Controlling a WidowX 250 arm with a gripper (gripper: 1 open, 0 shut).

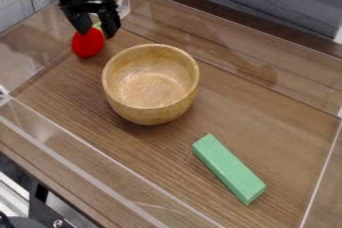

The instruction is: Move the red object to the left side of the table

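Observation:
The red object [87, 42] is a small rounded toy lying on the dark wood table [254, 102] near the far left corner. My gripper [91, 22] hangs just above and slightly right of it, pointing down. Its black fingers [74, 22] are spread open around the top of the toy, with its green stem between them.
A wooden bowl [151, 82] sits right of the red object, near the table's middle. A green rectangular block [227, 168] lies at the front right. Low clear acrylic walls [40, 132] border the tabletop.

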